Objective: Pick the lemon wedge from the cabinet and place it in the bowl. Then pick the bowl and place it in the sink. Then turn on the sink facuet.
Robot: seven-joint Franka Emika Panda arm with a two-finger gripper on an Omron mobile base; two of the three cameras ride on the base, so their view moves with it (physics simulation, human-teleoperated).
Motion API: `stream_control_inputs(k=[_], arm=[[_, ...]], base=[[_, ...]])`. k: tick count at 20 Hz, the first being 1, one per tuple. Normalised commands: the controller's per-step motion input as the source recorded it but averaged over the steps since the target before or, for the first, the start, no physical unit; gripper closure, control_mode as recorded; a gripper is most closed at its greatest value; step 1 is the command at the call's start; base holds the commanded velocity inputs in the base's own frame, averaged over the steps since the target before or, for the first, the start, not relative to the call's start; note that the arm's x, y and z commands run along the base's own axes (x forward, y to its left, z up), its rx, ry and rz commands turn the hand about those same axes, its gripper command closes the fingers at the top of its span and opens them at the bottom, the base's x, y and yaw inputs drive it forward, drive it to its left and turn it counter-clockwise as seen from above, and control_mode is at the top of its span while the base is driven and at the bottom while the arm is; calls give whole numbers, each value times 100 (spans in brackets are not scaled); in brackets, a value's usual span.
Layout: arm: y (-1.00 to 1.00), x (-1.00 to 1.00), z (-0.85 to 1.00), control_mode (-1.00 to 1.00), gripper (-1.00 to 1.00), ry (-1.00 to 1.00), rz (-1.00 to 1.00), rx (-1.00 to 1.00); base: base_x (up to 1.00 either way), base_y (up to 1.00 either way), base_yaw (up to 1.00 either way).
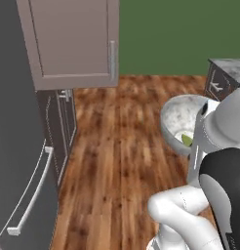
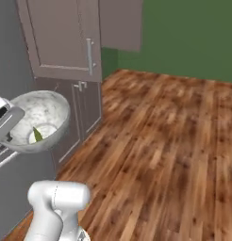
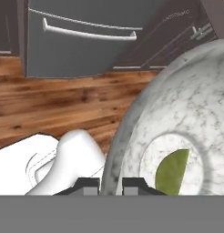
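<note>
Gripping the bowl [image 3: 177, 118] by its rim, the gripper [image 3: 111, 184] is clamped shut. The lemon wedge [image 3: 170, 172] is seen lying in the bowl's bottom.

Soft, even rendered light, faint shadows, slightly blurry low-resolution textures

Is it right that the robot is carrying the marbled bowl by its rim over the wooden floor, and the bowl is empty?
Not quite. The bowl is not empty: a lemon wedge lies in its bottom, as the hand view shows. The rest holds: the pincer grips the bowl's rim, over the wooden floor.
</note>
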Motion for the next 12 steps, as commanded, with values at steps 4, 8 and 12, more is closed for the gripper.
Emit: stream_control_inputs(k=[4,8,12], arm=[[0,0,0,100,100,0,0,0],[0,0,0,100,100,0,0,0],[0,0,0,100,100,0,0,0]], base=[[-14,-39,-75],[-4,-64,-59],[0,-73,-44]])
